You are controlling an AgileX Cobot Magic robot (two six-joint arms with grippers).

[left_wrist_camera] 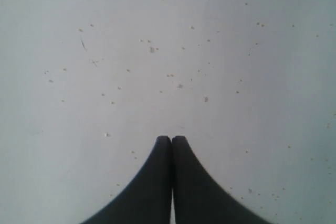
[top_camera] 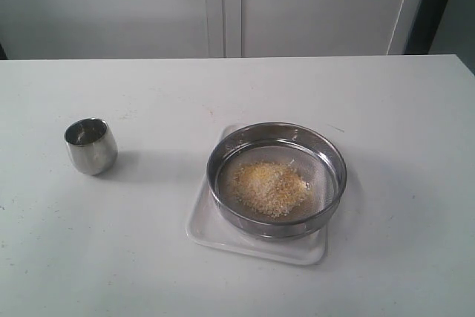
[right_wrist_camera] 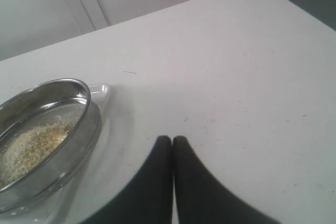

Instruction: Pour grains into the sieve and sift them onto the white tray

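Both hands are clenched shut. The left hand (left_wrist_camera: 171, 139) has its dark fingers (left_wrist_camera: 152, 182) pressed tip to tip over bare tabletop (left_wrist_camera: 273, 108) dotted with tiny specks (left_wrist_camera: 152, 49), gripping nothing. Same deal with the right hand (right_wrist_camera: 172, 139): tips together, with the sieve (right_wrist_camera: 86, 132) off to one side and not touching it. From the exterior view, the white tray (top_camera: 223, 239) lies flat toward the near edge, and the sieve sits on it, covering most of it. The grains (top_camera: 269, 187) are a yellowish heap on the mesh. Further back and well apart on the left, a small steel cup (top_camera: 90, 146) stands upright. Pale panels (top_camera: 111, 5) behind.
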